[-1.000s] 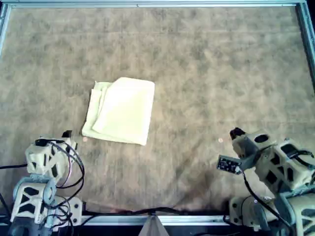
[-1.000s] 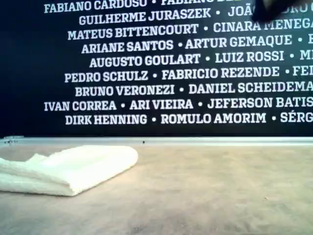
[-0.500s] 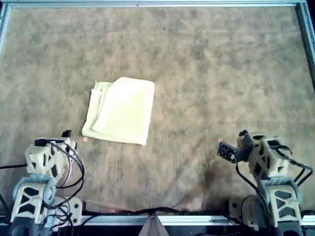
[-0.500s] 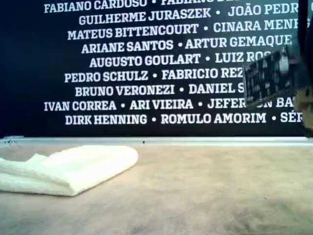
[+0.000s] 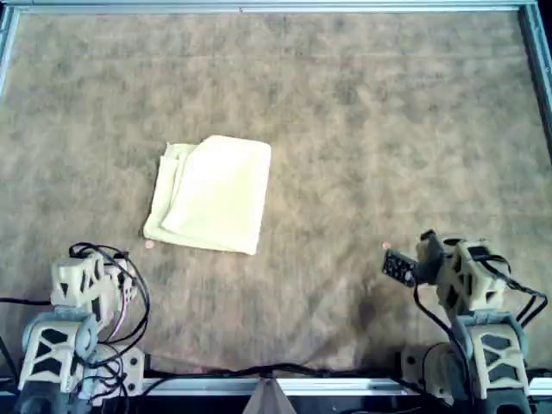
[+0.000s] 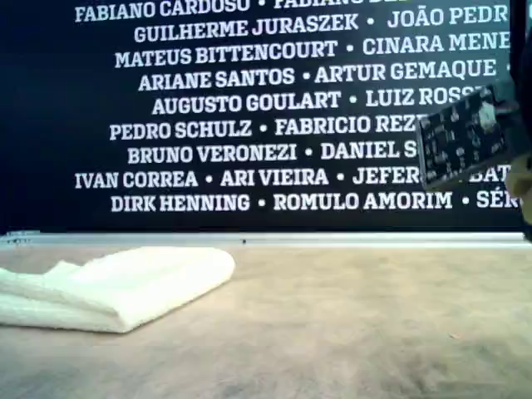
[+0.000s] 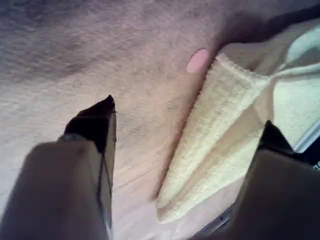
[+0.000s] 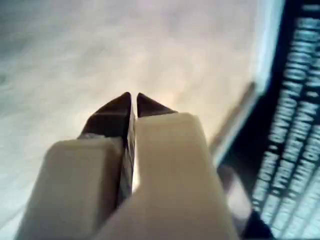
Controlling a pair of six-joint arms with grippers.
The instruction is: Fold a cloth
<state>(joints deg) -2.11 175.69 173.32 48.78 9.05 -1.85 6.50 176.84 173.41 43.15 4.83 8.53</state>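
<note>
The pale-yellow cloth (image 5: 211,194) lies folded in layers on the brown mat, left of centre in the overhead view. It also shows at the exterior view's left (image 6: 116,287). My first gripper (image 7: 187,130) is open and empty, hovering just off the cloth's near corner (image 7: 220,130). Its arm (image 5: 86,280) stands at the overhead view's lower left. My second gripper (image 8: 132,107) is shut and empty above bare mat. Its tip (image 5: 426,237) is at the overhead view's lower right, far from the cloth.
The brown mottled mat (image 5: 362,129) covers the table inside a metal frame (image 5: 259,9). Small pink dots (image 5: 148,245) (image 5: 385,246) mark the mat. A circuit board on an arm (image 6: 461,137) hangs at the exterior view's right, before a black wall of names.
The second arm swung in from the overhead view's right edge and now stands upright. The first arm drew back slightly toward the near edge. The cloth has not moved.
</note>
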